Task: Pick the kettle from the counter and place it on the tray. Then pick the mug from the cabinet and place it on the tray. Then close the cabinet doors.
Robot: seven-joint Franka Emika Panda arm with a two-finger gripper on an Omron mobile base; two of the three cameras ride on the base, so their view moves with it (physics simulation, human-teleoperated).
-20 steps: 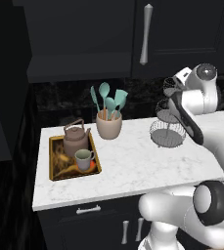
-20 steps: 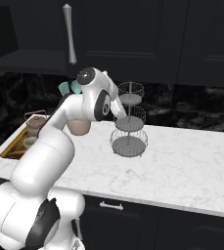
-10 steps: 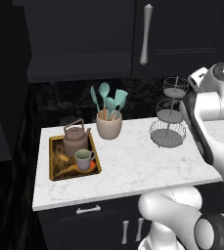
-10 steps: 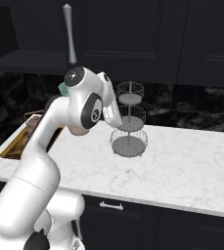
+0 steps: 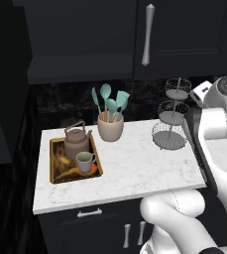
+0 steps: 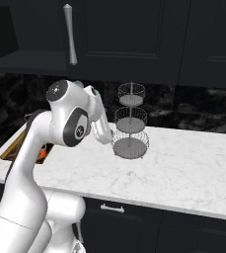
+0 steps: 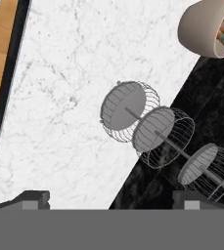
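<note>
Your claw (image 7: 111, 199) stands wide open with nothing between its tips, hanging in front of the three-tier wire basket stand (image 7: 155, 131) on the marble counter (image 5: 135, 168). Away from it, at the counter's far left end, the kettle (image 5: 77, 140) and mug (image 5: 85, 161) sit together on the gold-rimmed tray (image 5: 54, 176). The utensil crock (image 5: 110, 127) stands between tray and claw.
</note>
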